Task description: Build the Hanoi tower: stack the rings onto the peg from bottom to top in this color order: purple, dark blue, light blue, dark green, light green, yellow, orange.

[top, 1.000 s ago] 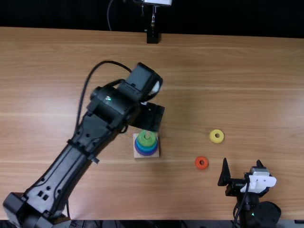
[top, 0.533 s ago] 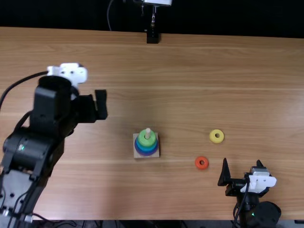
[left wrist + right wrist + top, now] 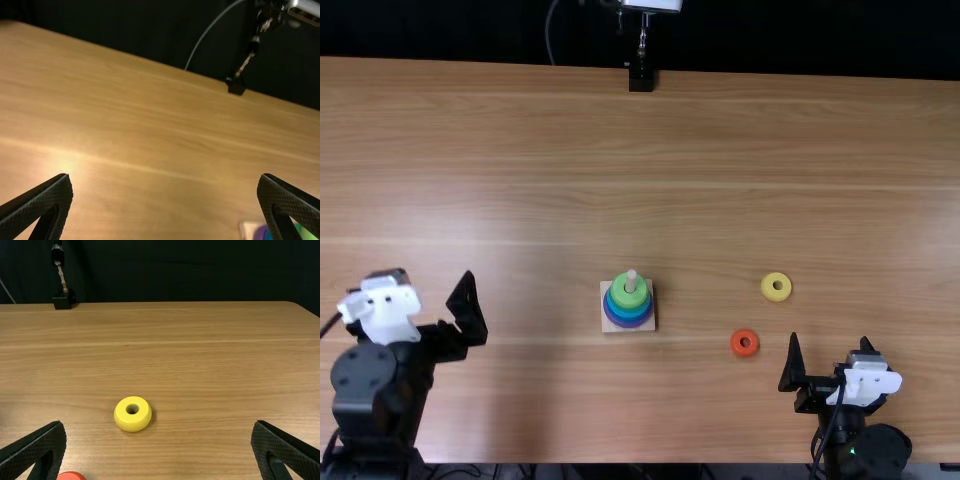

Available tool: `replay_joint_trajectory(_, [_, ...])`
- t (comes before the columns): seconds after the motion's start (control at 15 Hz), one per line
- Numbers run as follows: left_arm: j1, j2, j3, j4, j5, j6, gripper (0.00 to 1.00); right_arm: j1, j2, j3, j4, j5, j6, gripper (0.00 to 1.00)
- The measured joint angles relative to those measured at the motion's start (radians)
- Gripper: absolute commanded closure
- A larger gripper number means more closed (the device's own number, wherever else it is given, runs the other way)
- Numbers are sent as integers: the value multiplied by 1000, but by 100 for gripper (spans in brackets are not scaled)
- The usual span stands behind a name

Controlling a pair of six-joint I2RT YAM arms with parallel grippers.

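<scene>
Since the earlier frames our left gripper has swung off the stack and over to its nine o'clock in the top view; the right gripper and the rings have kept their places. Both grippers stand wide open with nothing between their fingers. On the wooden base, the light green ring tops the pile, peg poking through. We judge that step done and yellow next. From the stack, our yellow ring lies flat near three o'clock, the orange ring between three and four. We'd take the right gripper towards its half past ten, straddle yellow and leave orange unbumped. Both rings sit well in from the table edges, with open wood towards twelve for turning.
</scene>
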Motion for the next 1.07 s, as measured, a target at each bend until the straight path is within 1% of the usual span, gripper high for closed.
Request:
replay_joint_trajectory(0.27, [0,-203,-232,4,0,0,0,0,0,0,0,0,0,0])
replay_joint_trajectory(0.47, [-12,-343,-361,4,0,1,0,0,0,0,0,0,0,0])
replay_joint_trajectory(0.53, [-17,-377,-398,10,3,8,0,0,0,0,0,0,0,0])
replay_joint_trajectory(0.6, [-17,-402,-431,24,6,36,0,0,0,0,0,0,0,0])
replay_joint_trajectory(0.67, [-17,-425,-459,36,13,79,0,0,0,0,0,0,0,0])
replay_joint_trajectory(0.8, [-17,-435,-480,50,35,150,0,0,0,0,0,0,0,0])
replay_joint_trajectory(0.93, [-17,-491,-489,68,41,186,0,0,0,0,0,0,0,0])
replay_joint_trajectory(1.07, [-17,-543,-493,77,41,198,0,0,0,0,0,0,0,0])
